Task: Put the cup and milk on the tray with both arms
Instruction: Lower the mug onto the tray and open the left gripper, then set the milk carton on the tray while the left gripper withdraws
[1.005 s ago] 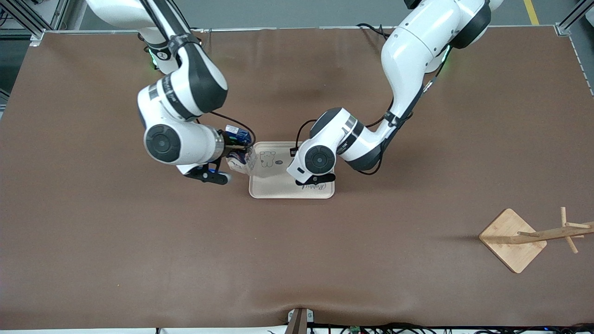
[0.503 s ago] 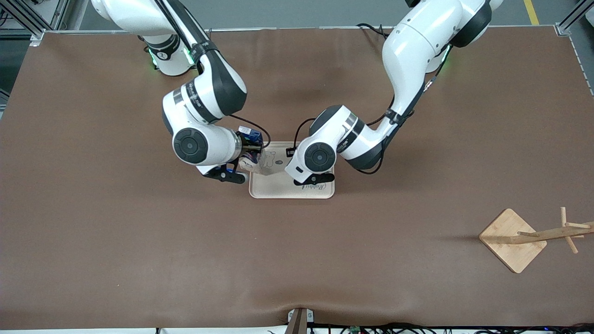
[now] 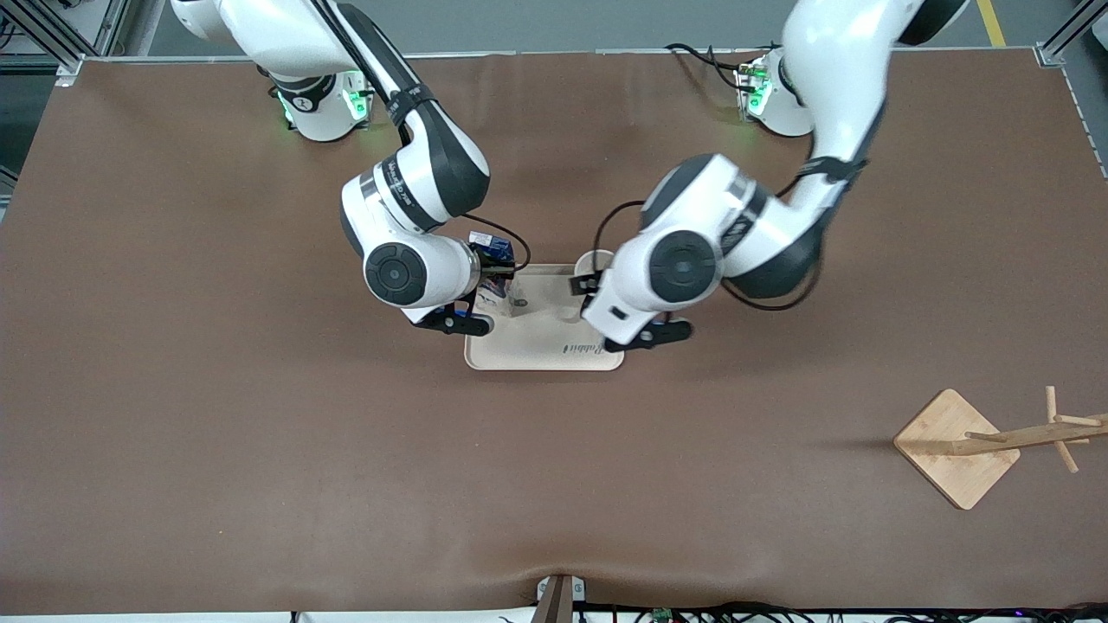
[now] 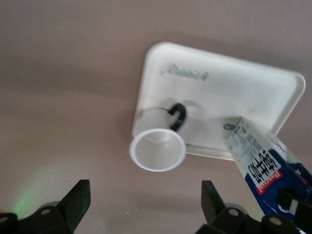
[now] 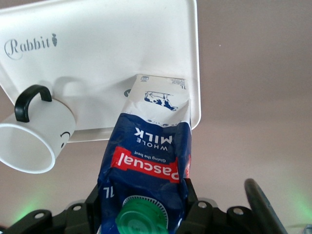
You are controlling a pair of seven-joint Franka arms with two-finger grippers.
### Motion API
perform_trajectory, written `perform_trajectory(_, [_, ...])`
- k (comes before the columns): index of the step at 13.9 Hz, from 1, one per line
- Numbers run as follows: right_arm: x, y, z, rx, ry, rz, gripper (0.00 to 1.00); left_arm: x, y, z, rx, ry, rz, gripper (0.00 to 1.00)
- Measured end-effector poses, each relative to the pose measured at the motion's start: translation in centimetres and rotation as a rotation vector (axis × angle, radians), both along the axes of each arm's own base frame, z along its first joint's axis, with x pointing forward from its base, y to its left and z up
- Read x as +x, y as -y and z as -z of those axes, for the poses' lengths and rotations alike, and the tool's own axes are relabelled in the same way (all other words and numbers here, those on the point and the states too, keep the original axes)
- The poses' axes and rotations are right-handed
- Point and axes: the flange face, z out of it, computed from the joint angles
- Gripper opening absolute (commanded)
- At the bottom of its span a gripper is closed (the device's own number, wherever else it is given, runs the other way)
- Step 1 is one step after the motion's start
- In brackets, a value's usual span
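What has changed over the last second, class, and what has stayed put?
The right gripper, shut on the milk, carried it a little lower and farther in from the tray's edge. The left gripper, open, lifted away toward its own end, uncovering the cup standing on the tray. The tray and wooden stand stayed put.

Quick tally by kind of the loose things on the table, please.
White smiley mug: 1
Blue-and-red gable-top milk carton: 1
Cream rectangular tray: 1
Wooden peg stand on a diamond base: 1
Total: 4
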Motion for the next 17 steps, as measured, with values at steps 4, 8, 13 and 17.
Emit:
perform_trajectory(4, [0.0,-0.3,0.1,0.025,0.010,-0.055,0.24,3.2,-8.7,-5.0,0.095,0.100,-0.047,1.00])
perform_trajectory(8, [0.1,-0.6,0.2,0.030,0.011,-0.068,1.00,3.8,-17.1,-11.7,0.116,0.176,0.001,1.00])
perform_trajectory(13, [0.2,-0.7,1.3,0.024,0.005,-0.069,1.00,2.6,-28.6,-19.7,0.088,0.254,0.112,1.00])
perform_trajectory(17, [0.9,-0.8,0.2,0.032,0.025,-0.066,1.00,0.4,-33.4,-23.4,0.092,0.271,0.154,1.00])
